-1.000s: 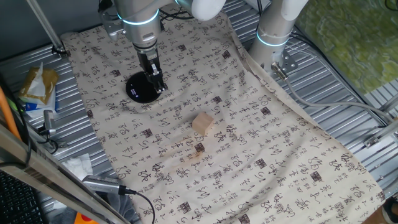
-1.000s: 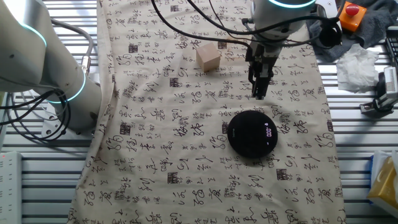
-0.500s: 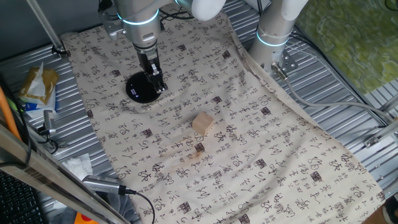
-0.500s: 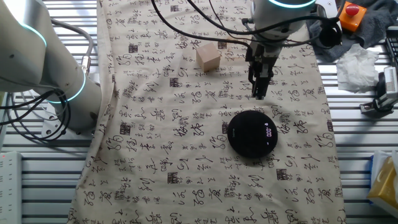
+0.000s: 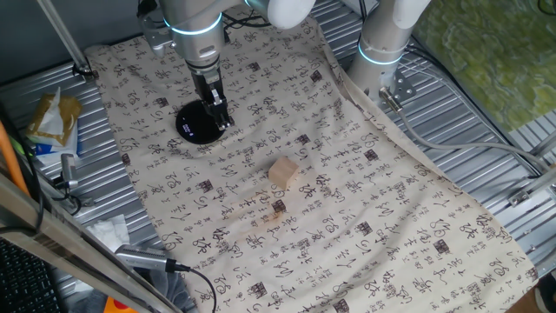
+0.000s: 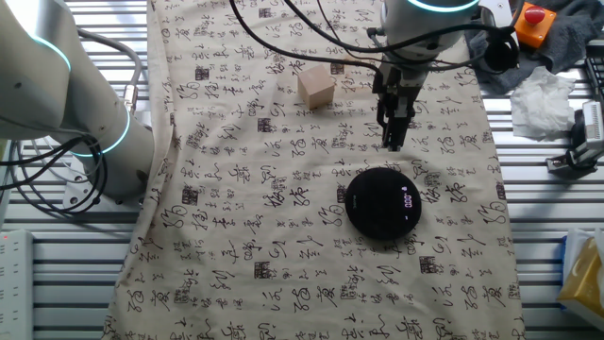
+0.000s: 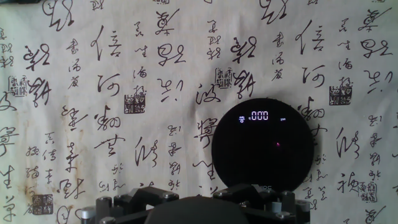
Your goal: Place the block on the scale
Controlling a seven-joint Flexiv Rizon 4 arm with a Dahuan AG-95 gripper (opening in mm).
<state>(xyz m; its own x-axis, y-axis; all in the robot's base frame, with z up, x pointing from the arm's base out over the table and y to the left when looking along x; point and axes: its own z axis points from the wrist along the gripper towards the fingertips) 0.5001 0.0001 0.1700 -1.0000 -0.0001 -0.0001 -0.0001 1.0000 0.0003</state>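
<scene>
- We see the claw (image 5: pixel 221 122) hanging beside the scale (image 5: pixel 198 123), its tip low over the cloth (image 5: pixel 347 209) at the disc's rim.
- In the other fixed view the claw (image 6: pixel 394 142) points down just off the scale (image 6: pixel 383 202), on the side toward the block (image 6: pixel 316 87).
- Its fingers are wide open with nothing between them, and it holds nothing.
- The block (image 5: pixel 283 172) sits alone on the cloth, well apart from the scale and the claw, resting flat on one face.
- A small brown stain (image 5: pixel 278 207) marks the cloth near the block, on the side away from the scale.
- In the hand view the scale (image 7: pixel 263 148) fills the lower right, its lit white readout showing zeros, nothing resting on it.
- The block does not appear in the hand view.
- The cloth, printed with dark calligraphy, covers the ribbed metal worktop (image 5: pixel 486 130).
- A second arm's white base (image 5: pixel 382 52) stands at the cloth's edge.
- Crumpled tissue (image 6: pixel 547 99) lies off the cloth in the other fixed view.
</scene>
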